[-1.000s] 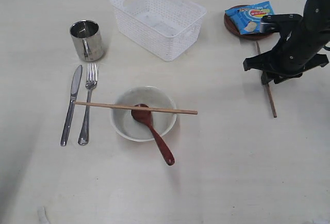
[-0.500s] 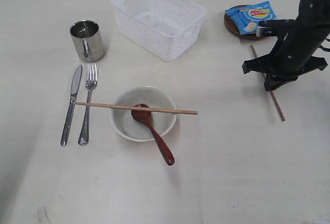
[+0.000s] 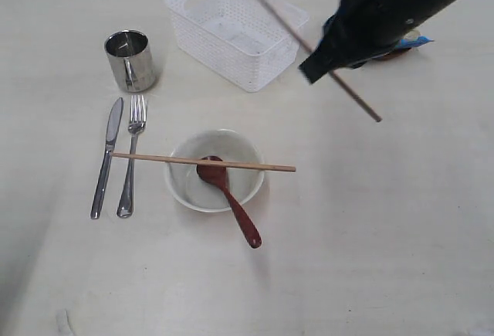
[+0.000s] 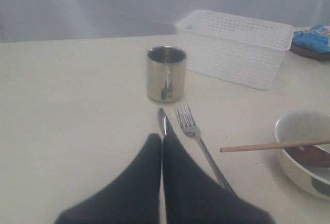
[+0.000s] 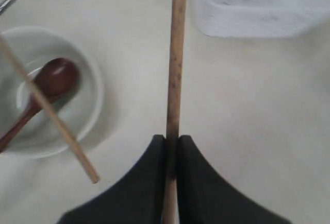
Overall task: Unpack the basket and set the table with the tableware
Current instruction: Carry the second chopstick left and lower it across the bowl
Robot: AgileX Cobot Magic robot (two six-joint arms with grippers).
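Above the table (image 3: 386,235), far-right side, beside the basket (image 3: 258,73) | your right gripper (image 3: 316,69) pinches the chopstick (image 3: 355,98) aloft | left gripper (image 4: 161,137) jaws pressed together | risk: thin pinch lets it swivel or drop short of the bowl (image 3: 179,162)

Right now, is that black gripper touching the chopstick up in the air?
Touching. The right wrist view shows the right gripper clamped on the raised chopstick from both sides, with no gap.

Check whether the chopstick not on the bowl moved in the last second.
Yes. Pinched in the right gripper, the chopstick has lifted and swung left; its end now overlaps the basket.
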